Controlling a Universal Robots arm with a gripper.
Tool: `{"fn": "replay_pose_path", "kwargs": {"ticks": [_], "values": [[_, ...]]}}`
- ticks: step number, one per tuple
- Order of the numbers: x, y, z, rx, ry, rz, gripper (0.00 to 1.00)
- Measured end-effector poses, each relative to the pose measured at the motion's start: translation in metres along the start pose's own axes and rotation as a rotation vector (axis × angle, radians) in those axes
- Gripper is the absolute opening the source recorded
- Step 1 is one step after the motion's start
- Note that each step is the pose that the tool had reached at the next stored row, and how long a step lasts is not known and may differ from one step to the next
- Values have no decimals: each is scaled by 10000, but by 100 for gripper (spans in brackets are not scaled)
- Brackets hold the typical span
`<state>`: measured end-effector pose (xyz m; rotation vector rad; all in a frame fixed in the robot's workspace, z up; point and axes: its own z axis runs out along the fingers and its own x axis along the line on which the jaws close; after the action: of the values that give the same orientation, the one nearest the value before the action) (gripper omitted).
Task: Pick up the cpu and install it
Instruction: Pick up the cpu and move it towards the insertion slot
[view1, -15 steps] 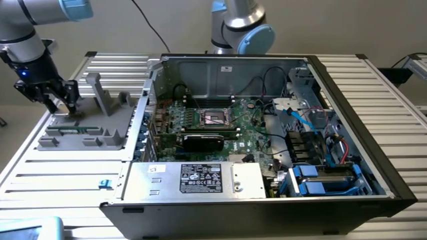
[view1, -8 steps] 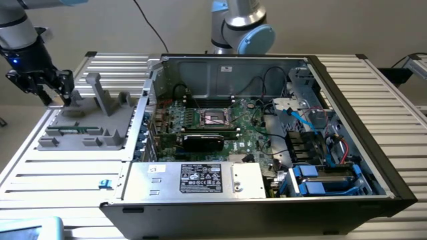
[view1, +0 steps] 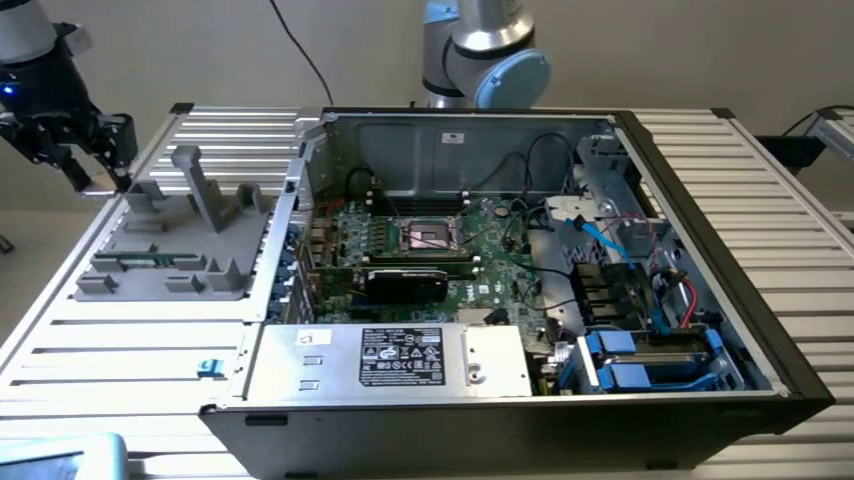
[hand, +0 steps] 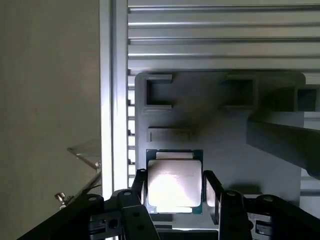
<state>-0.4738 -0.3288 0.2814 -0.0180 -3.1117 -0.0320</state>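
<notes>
Stock as I see it from my station:

1. Counter (view1: 761, 230): slatted aluminium, carrying all of the following.
2. Computer case (view1: 467, 150): lid off, at the middle of the exterior view. Inside it are the motherboard (view1: 501, 270) and a dark socket frame (view1: 430, 235) near the board's centre. A cabled power supply (view1: 400, 360) sits at six o'clock of the socket, and blue drive bays (view1: 647, 365) at four o'clock.
3. Arm joint (view1: 483, 60): at twelve o'clock of the case, behind its back wall.
4. Grey fixture tray (view1: 174, 245): just beside the case at nine o'clock, with upright posts rising from it.
5. Blue clip (view1: 207, 368): on the counter, at six o'clock of the tray.
6. Pincer (view1: 83, 160): at ten o'clock of the tray, raised over its far corner, well apart from the case. The tray posts and the case wall stand between it and the socket.
7. Cpu (hand: 175, 182): silvery top, green rim, lying flat between the fingers (hand: 140, 190) above the tray (hand: 220, 135). The pincer (hand: 175, 176) is set moderately wide, and its jaws bear on two opposite edges of the chip, so I log it as held.
</notes>
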Motion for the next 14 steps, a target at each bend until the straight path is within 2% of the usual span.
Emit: {"fn": "replay_pose_path", "kwargs": {"ticks": [8, 14], "values": [[-16, 8, -363, 58, 5, 2, 55], [-112, 15, -640, 67, 25, 2, 55]]}}
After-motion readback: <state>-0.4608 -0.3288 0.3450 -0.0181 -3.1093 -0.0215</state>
